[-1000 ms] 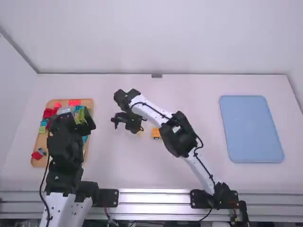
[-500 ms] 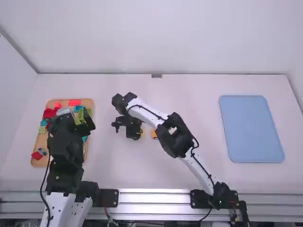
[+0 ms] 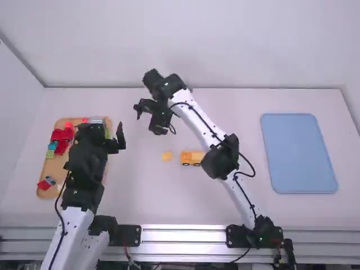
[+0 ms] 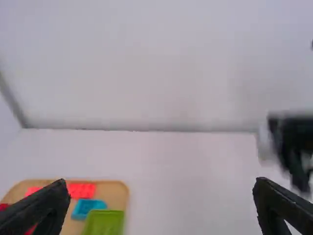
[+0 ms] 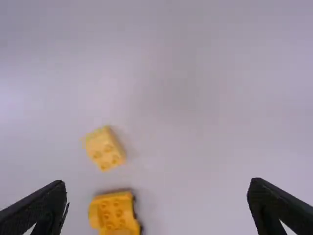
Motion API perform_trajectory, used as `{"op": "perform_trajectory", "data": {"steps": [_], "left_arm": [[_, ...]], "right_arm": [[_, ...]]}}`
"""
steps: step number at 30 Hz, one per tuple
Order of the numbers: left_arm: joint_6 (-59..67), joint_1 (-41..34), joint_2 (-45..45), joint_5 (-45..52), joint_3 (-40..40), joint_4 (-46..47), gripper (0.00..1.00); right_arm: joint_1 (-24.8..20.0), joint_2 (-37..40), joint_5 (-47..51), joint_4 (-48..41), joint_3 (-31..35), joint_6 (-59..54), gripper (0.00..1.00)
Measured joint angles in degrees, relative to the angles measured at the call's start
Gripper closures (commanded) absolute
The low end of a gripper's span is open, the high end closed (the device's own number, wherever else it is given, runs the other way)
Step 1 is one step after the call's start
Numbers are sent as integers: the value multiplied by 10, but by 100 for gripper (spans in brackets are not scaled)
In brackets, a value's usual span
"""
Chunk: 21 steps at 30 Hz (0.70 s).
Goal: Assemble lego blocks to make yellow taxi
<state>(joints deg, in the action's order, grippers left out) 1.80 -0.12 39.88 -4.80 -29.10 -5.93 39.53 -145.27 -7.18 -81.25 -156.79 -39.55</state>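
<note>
Over the tray's right part in the high view is my left gripper [image 3: 105, 128]; in the left wrist view the left gripper [image 4: 161, 182] is spread wide and empty. My right gripper [image 3: 147, 118] hovers beyond the loose yellow block [image 3: 167, 156]. Just right of that block, apart from it, a yellow-orange car assembly [image 3: 192, 158] with dark wheels rests on the table. In the right wrist view, the right gripper [image 5: 157, 182] has its fingers wide apart and holds nothing; the studded yellow block [image 5: 105, 148] and the car assembly [image 5: 115, 213] lie below it.
A wooden tray [image 3: 48, 180] on the left holds red pieces [image 3: 62, 135] and other coloured blocks, partly covered by the left arm. A green piece [image 4: 103, 223] and a blue one [image 4: 87, 207] are inside it. The blue mat [image 3: 298, 154] lies at the right.
My right gripper has moved away from the camera, uncovering the yellow block and the car assembly. The left gripper has shifted slightly right, exposing more red pieces in the tray.
</note>
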Motion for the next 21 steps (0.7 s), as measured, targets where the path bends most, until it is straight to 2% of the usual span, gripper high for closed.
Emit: {"op": "perform_trajectory", "data": {"steps": [4,10,14,21], "left_arm": [[38,0,116,96,-40,28,1],[83,0,261,194,-134,73,1],[112,0,361,242,-184,73,1],[118,0,442,246,-194,35,1]], "right_arm": [[-54,0,6,-14,-67,42,2],[-97,1,82,22,-73,138,2],[-98,1,182,49,-37,228,2],[-89,2,223,106,74,275,2]]}}
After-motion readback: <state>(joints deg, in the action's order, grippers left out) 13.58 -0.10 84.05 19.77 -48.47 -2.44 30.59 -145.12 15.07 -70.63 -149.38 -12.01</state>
